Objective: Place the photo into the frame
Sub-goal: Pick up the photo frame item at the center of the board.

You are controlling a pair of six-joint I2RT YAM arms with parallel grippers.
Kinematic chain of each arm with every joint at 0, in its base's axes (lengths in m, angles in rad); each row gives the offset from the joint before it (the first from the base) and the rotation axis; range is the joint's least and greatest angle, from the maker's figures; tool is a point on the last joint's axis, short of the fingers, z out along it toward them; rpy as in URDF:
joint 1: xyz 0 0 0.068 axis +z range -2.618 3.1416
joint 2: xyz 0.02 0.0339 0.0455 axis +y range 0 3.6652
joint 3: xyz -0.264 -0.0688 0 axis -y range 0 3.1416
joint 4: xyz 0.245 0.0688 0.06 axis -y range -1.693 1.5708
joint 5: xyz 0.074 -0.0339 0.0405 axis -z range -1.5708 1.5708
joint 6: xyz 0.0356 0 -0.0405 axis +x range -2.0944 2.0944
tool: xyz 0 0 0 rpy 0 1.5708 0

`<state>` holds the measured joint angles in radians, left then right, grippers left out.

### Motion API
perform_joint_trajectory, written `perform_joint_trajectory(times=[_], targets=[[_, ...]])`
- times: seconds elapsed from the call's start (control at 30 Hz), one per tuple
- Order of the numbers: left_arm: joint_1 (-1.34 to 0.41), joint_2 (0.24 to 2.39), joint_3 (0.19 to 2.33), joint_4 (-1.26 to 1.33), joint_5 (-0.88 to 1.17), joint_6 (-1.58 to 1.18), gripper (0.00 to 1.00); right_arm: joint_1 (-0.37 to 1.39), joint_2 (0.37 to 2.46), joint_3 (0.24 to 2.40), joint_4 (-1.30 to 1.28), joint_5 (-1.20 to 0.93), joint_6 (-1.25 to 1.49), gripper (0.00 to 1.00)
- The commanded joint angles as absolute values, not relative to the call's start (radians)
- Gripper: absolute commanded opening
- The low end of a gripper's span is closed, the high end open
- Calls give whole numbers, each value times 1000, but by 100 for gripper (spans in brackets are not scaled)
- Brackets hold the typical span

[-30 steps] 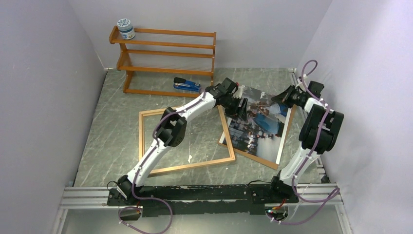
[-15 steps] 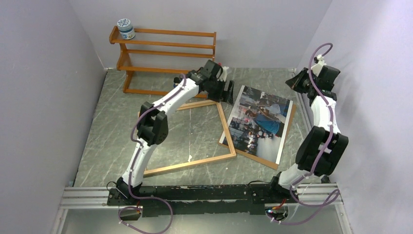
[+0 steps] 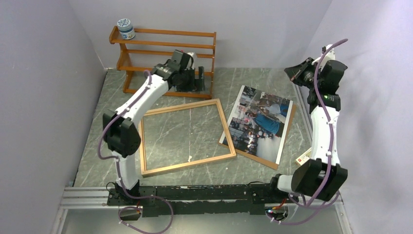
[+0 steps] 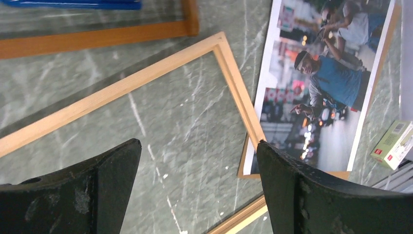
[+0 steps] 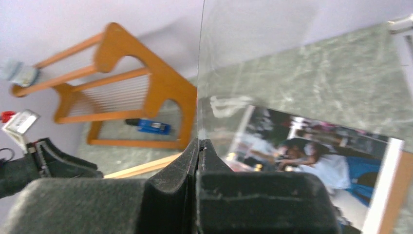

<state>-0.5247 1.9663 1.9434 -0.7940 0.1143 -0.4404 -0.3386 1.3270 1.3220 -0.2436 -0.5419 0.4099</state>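
The light wood frame (image 3: 142, 141) lies flat on the table, left of centre; it also shows in the left wrist view (image 4: 122, 87). The photo (image 3: 258, 122) lies right of it on a brown backing board (image 3: 288, 126), its near left corner touching the frame; both wrist views show it (image 4: 321, 83) (image 5: 311, 156). My left gripper (image 3: 198, 80) hovers open and empty by the rack, above the frame's far edge (image 4: 199, 146). My right gripper (image 3: 295, 74) is raised by the right wall, shut on the edge of a thin clear sheet (image 5: 253, 73) standing up from its fingertips (image 5: 199, 144).
An orange-brown shelf rack (image 3: 165, 48) stands at the back with a jar (image 3: 125, 28) on top. A blue stapler (image 5: 153, 126) lies at its foot. A small green and white box (image 3: 303, 157) lies by the right wall.
My left arm has lifted off the photo and swung back left towards the rack. My right arm has risen high by the right wall with the clear sheet.
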Motion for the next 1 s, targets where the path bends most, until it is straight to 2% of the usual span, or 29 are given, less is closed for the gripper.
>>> perform_joint_trajectory(times=[0.0, 0.17, 0.33, 0.47, 0.7, 0.8, 0.97], targets=[[-481, 1775, 1853, -774, 41, -479, 94, -273, 1231, 1346, -189, -553, 584, 0], [-390, 1649, 1697, -804, 15, -461, 94, -183, 1139, 1305, -187, -483, 745, 0], [-324, 1542, 1564, -810, 154, -528, 94, -43, 1049, 1213, -157, -343, 922, 0], [-319, 1419, 1457, -788, 166, -765, 94, 61, 992, 1140, -120, -177, 1015, 0], [-320, 1165, 1170, -476, 229, -1276, 94, 200, 996, 1125, -213, 88, 1161, 0], [-324, 1145, 1086, -411, 260, -1408, 94, 254, 1032, 1164, -317, 170, 1229, 0], [-363, 1213, 1062, -346, 338, -1497, 94, 313, 1091, 1216, -452, 219, 1353, 0]])
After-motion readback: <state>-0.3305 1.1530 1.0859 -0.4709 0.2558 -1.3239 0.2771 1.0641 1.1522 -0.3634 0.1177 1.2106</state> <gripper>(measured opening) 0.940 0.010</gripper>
